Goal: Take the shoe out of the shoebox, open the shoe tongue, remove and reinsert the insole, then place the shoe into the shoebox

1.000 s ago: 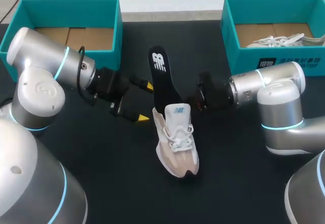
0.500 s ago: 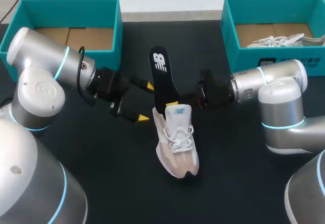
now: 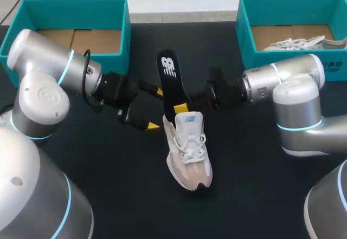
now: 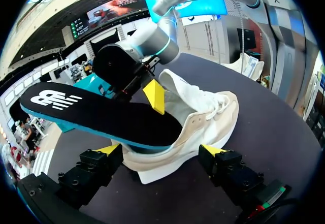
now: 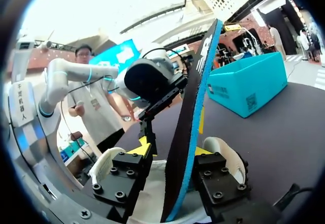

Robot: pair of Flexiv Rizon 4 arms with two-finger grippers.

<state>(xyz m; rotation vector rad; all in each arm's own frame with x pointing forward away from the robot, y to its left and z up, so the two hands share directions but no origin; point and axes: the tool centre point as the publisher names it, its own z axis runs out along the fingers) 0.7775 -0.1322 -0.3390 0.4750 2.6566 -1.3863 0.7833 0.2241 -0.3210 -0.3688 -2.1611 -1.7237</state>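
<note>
Head view: the shoe (image 3: 187, 152) sits mid-table (image 3: 108, 195), toe toward the robot, out of both boxes. Sticking up out of its collar is the insole (image 3: 169, 79), logo end in the air and front end down inside the shoe. Just above the collar, the right gripper (image 3: 181, 107) meets the insole. Beside the heel, the left gripper (image 3: 156, 109) is spread wide. The left shoebox (image 3: 73, 6) shows only cardboard. The right shoebox (image 3: 246, 38) holds another white shoe (image 3: 303, 43).

Left wrist view: its fingertips (image 4: 109, 149) straddle the shoe's heel end, spread wide, with no clear contact on either side (looks like bracing, not gripping). One yellow tip of the right gripper lies on the insole's top face.

Right wrist view: the insole runs edge-on between its fingers, which are still partly open and closing around it.

Judgement: this is the insole step, roughly mid-task. I can't tell from this alone whether it's coming out or going in. If out, pull along the insole's length while the left gripper stops the shoe lifting. Boxing is not yet done.
</note>
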